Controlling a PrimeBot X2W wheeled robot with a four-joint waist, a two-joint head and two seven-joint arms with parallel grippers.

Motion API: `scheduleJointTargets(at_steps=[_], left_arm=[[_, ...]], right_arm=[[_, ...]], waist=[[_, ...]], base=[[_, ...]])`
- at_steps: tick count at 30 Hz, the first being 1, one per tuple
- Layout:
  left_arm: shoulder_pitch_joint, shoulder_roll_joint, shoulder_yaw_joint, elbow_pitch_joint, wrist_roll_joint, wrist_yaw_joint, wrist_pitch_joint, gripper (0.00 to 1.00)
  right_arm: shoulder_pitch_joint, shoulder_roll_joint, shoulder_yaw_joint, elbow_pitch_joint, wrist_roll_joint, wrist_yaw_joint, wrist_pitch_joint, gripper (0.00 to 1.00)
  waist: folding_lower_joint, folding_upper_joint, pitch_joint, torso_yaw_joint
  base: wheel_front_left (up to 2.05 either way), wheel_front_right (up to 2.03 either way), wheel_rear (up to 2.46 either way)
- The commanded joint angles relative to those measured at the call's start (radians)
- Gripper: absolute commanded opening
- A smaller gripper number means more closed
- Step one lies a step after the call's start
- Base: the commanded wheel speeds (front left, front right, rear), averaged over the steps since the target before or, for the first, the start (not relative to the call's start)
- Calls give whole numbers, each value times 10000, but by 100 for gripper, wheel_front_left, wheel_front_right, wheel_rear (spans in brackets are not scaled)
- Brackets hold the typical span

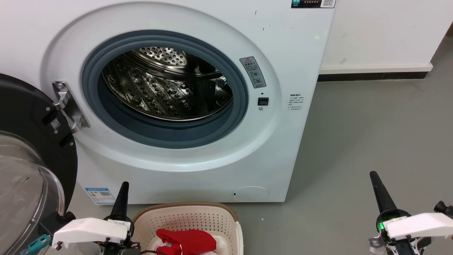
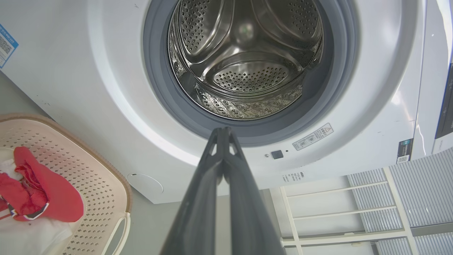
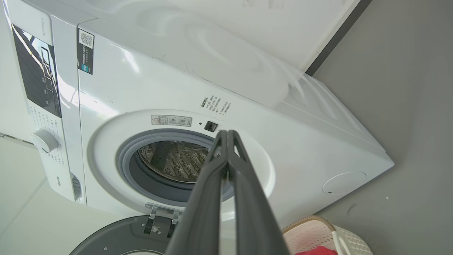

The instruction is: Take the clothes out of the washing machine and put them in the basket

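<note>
**Desk:** What's at your far left?

**Operator:** I see the door (image 1: pixel 24 113) swung wide open, black rim and glass bowl, hanging from its hinge (image 1: pixel 69 106) on the left side of the washing machine (image 1: pixel 198 170).

**Desk:** And your left arm?

**Operator:** My left gripper (image 1: pixel 123 193) sits just right of the door, low, in front of the machine's bottom left corner, pointing up. From its wrist camera I see the two dark fingers (image 2: pixel 208 184) pressed together at the tips, clenched on nothing.

**Desk:** The porthole?

**Operator:** The grey gasket (image 1: pixel 170 136) runs all round it. Behind that is the drum (image 1: pixel 166 88), its perforated steel shining.

**Desk:** Where are the clothes?

**Operator:** In the basket (image 1: pixel 191 216). It stands on the floor (image 1: pixel 371 134) against the foot of the machine, below the porthole and just right of my left gripper. The clothes (image 1: pixel 189 242) lie bunched on its bottom, toward the near end. They are bright red fabric, with white cloth under it in the left wrist view.

**Desk:** Right arm?

**Operator:** My right gripper (image 1: pixel 377 184) is well apart from the basket, over the floor off the machine's right side, pointing up and tilted a little left. Its wrist view shows those fingers closed tip to tip as well, with nothing between them.
</note>
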Motion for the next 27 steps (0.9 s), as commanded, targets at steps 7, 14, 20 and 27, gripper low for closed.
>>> scheduleJointTargets(at_steps=[7, 14, 20, 27], left_arm=[[-319, -60, 154, 30, -823, -195, 168, 0], [-391, -128, 245, 97, -1431, -296, 286, 0], [-445, -180, 318, 150, -1926, -368, 377, 0], [-462, -212, 389, 209, -2470, -454, 501, 0]], right_arm=[[-352, -54, -66, 124, 924, -2, 99, 0], [-473, -46, -113, 252, 1583, -2, 174, 0], [-528, -37, -150, 364, 2122, -2, 240, 0], [-650, -25, -194, 495, 2713, -2, 322, 0]], waist=[[-1, 0, 30, 14], [-1, 0, 56, 27], [-1, 0, 79, 37], [-1, 0, 106, 50]], base=[[0, 0, 0], [0, 0, 0], [0, 0, 0], [0, 0, 0]])
